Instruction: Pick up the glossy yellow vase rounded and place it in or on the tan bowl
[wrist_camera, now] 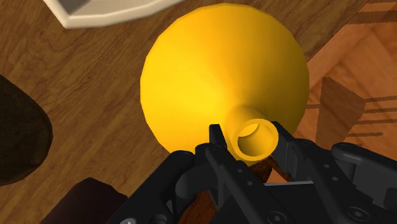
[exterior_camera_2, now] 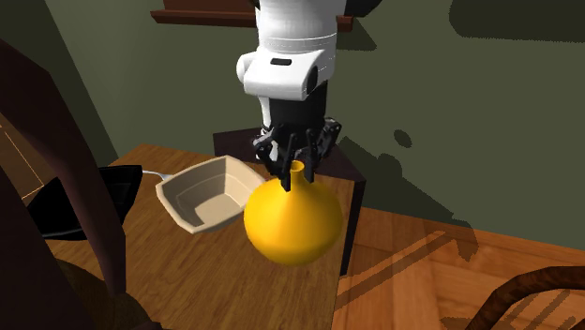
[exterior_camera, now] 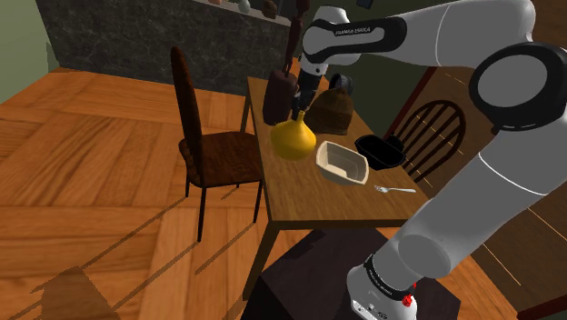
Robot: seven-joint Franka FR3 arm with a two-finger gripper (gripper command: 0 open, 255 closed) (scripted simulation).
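Floor (exterior_camera: 91,182): wood planks with a warm brown grain, taking up the shoulder view's left.
Chair (exterior_camera: 213,145): dark brown with a tall narrow back and a flat seat, standing just beside the table's edge.
Table (exterior_camera: 309,195): rectangular wooden top with visible grain and slim legs.
Vase (exterior_camera: 293,139) (exterior_camera_2: 292,225) (wrist_camera: 216,70): glossy yellow with a smooth round belly that narrows to a short tube neck with an open mouth. It stands upright near the table edge on the chair's side, just beside the bowl. It is not clear whether the two touch, or whether its base rests on the wood.
Gripper (exterior_camera: 301,111) (exterior_camera_2: 296,176) (wrist_camera: 251,143): black and angular, pointing straight down over the vase. Its two fingers are closed on the neck, one pressed to each side just below the mouth.
Bowl (exterior_camera: 323,156) (exterior_camera_2: 202,220) (wrist_camera: 95,19): pale tan with a matte finish, squarish with rounded corners and stepped inner walls. It sits on the table to the shoulder view's right of the vase.
Black bowl (exterior_camera: 377,150): shallow and dark, lying beyond the tan one toward the shoulder view's right.
Utensil (exterior_camera: 395,189): small, pale and thin, lying flat on the wood near the black bowl.
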